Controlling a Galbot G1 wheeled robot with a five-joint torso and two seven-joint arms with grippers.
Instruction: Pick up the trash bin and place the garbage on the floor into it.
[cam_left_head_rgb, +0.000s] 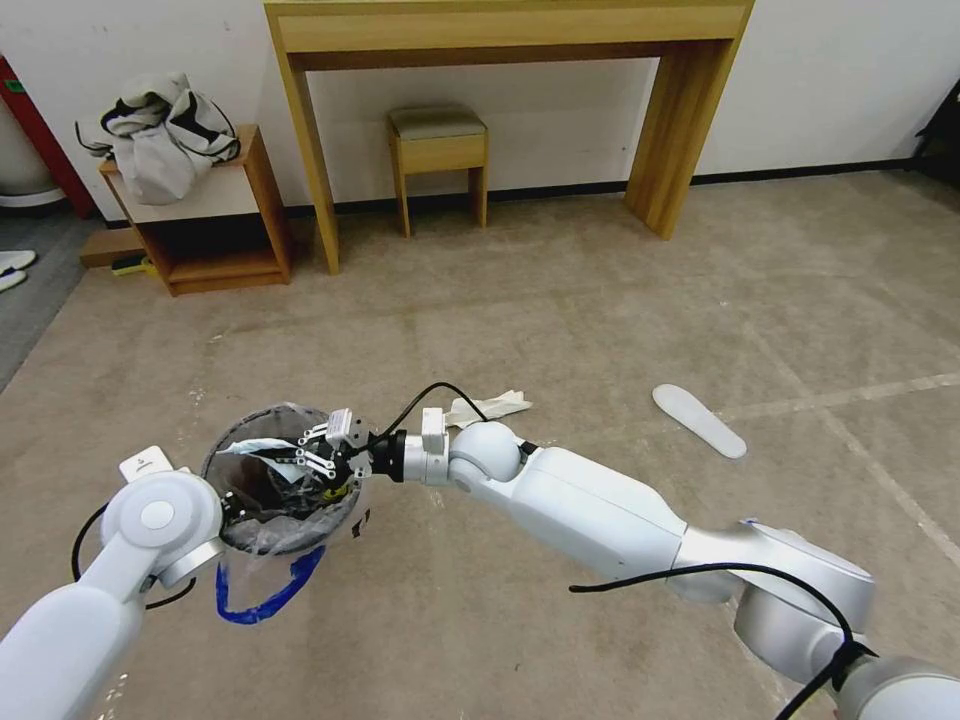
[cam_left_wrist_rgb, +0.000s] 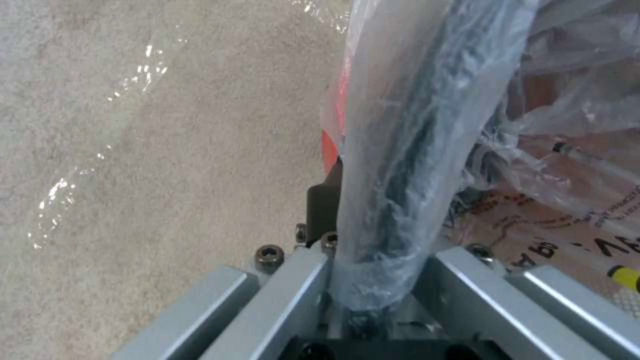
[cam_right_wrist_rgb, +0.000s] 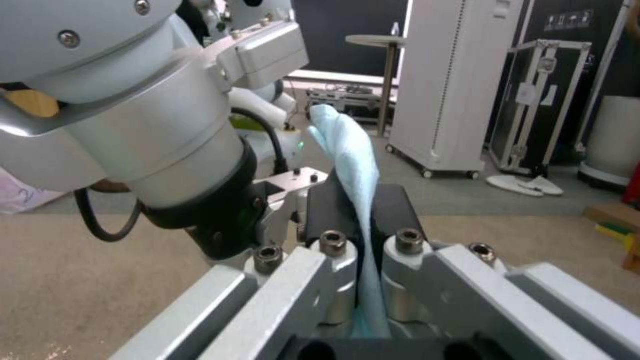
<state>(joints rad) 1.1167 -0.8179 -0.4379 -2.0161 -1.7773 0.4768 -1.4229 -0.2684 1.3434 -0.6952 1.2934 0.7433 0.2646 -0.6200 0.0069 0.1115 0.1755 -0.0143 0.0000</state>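
Note:
The dark trash bin (cam_left_head_rgb: 282, 487), lined with a clear bag with a blue drawstring loop (cam_left_head_rgb: 262, 598), hangs just above the floor (cam_left_head_rgb: 600, 300) at the lower left. My left gripper (cam_left_wrist_rgb: 380, 235) is shut on its bag-wrapped rim (cam_left_wrist_rgb: 400, 165). My right gripper (cam_left_head_rgb: 305, 458) reaches over the bin's mouth, shut on a pale-blue face mask (cam_right_wrist_rgb: 353, 155) that droops across the opening (cam_left_head_rgb: 250, 447). A printed packet (cam_left_wrist_rgb: 533, 235) lies inside the bin. A crumpled white paper (cam_left_head_rgb: 492, 407) rests on the carpet behind the right wrist.
A white insole-shaped piece (cam_left_head_rgb: 700, 420) lies on the floor to the right. At the back wall stand a wooden desk (cam_left_head_rgb: 500, 30), a small stool (cam_left_head_rgb: 438, 150) and a low shelf (cam_left_head_rgb: 215, 235) with clothes on it. Darker grey carpet (cam_left_head_rgb: 30, 300) runs along the left.

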